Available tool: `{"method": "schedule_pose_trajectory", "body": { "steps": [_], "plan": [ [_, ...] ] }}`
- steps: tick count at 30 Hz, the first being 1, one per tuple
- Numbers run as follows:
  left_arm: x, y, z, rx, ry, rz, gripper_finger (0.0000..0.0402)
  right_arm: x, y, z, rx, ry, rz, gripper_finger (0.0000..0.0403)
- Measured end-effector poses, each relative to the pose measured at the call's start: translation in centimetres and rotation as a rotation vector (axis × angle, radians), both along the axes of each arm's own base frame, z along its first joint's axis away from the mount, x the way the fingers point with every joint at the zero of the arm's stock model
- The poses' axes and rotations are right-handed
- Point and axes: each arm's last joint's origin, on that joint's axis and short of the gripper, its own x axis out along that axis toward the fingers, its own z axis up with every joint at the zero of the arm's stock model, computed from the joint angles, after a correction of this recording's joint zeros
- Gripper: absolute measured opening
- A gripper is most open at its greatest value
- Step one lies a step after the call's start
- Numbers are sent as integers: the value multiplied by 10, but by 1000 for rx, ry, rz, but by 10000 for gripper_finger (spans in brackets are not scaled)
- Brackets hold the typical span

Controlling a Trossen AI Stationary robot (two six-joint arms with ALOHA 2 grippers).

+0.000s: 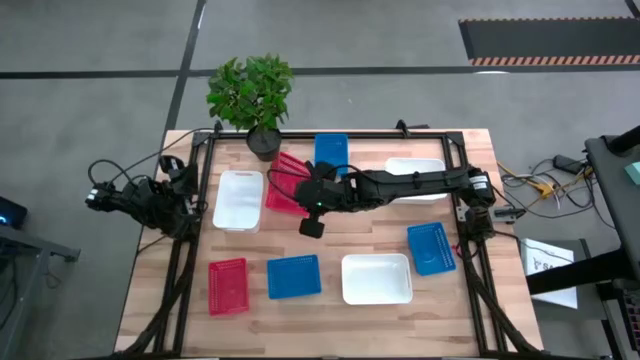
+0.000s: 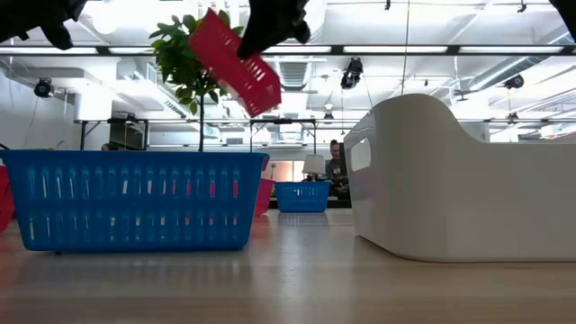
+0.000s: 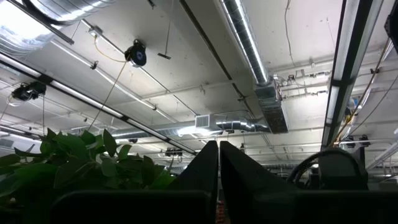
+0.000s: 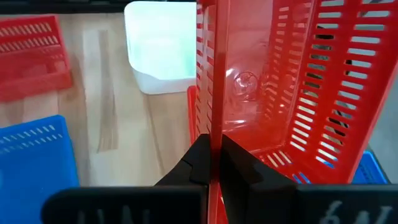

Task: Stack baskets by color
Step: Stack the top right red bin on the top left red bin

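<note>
A red basket hangs tilted above the table's far middle, with my right gripper shut on it. A second red basket rests on the table below it, next to a white basket. A third red basket lies near the front left. Blue baskets lie at the far middle, front middle and right. Another white basket sits at the front, and one lies partly under the right arm. My left gripper is shut, folded back at the table's left edge, pointing up. My right gripper pinches one side wall of the red basket at its rim, one finger inside the basket and one outside. The fingers slant down from the table's right side. The basket is lifted clear and steeply tilted, its hollow side facing the wrist camera.
A potted green plant stands at the table's far edge, left of the middle. A black frame runs along the table's sides. Bare wood lies between the far and near baskets.
</note>
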Motion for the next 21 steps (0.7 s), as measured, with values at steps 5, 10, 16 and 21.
{"method": "schedule_pose_trajectory", "body": {
  "steps": [5, 10, 16, 21],
  "plan": [
    [0, 0, 0, 0, 0, 0, 0, 6, -8, -24, -44, -20, 17, 9],
    [0, 0, 0, 0, 0, 0, 0, 8, -12, -50, -66, -51, 27, 9],
    [0, 0, 0, 0, 0, 0, 0, 4, -23, -77, -55, -36, -12, 9],
    [0, 0, 0, 0, 0, 0, 0, -2, -28, -94, -44, 11, -30, 9]
  ]
}}
